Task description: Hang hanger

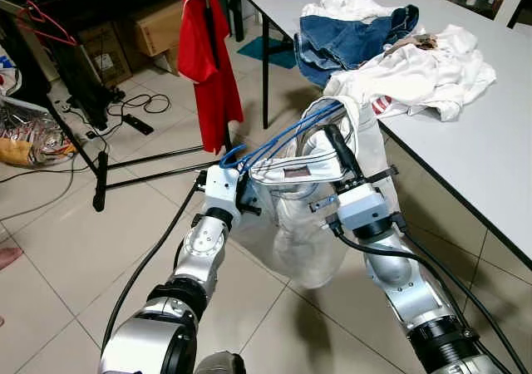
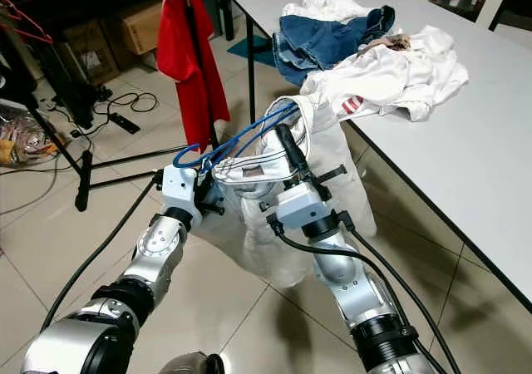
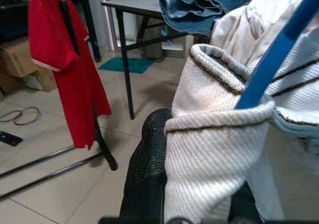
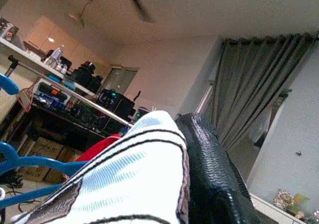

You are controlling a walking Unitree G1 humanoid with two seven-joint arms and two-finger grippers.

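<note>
Both hands hold a garment on its hanger.
Right hand and left hand each clamp the white denim garment around the blue plastic hanger.

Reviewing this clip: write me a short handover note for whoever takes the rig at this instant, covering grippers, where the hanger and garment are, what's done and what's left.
Left gripper: shut on the white garment's waistband edge, blue hanger running past it.
Right gripper: shut on another part of the garment's waistband.
The hanger is threaded into the garment's waist; the garment hangs between both arms above the floor, beside the white table.
A red shirt already hangs on the black rack ahead-left.
Done: garment on hanger, lifted.
Left: carry it to the rack and hook the hanger on the rail.
</note>
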